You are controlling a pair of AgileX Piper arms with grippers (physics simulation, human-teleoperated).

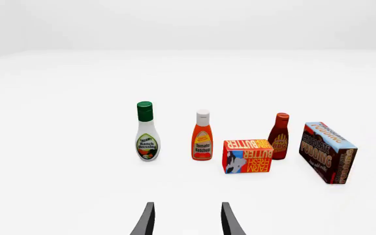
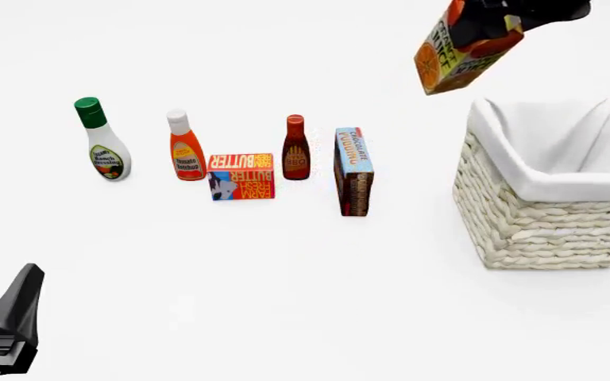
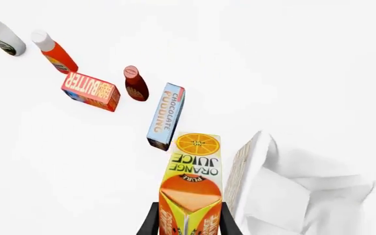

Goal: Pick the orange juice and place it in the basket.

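Note:
The orange juice (image 2: 459,51) carton hangs tilted in the air, high above the table and just left of the basket (image 2: 549,210). My right gripper (image 2: 496,24) is shut on its gable end. The right wrist view shows the orange juice (image 3: 191,181) clamped between the two dark fingers (image 3: 150,221), with the basket's cloth-lined rim (image 3: 266,196) beside it. The cream wicker basket stands at the right of the table with nothing visible in its white lining. My left gripper (image 1: 186,220) stands open and holds nothing, low at the near left (image 2: 9,317).
A row of groceries stands left of the basket: ranch dressing bottle (image 2: 102,143), tomato ketchup bottle (image 2: 185,148), red butter box (image 2: 241,176), dark sauce bottle (image 2: 296,149) and chocolate pudding box (image 2: 354,171).

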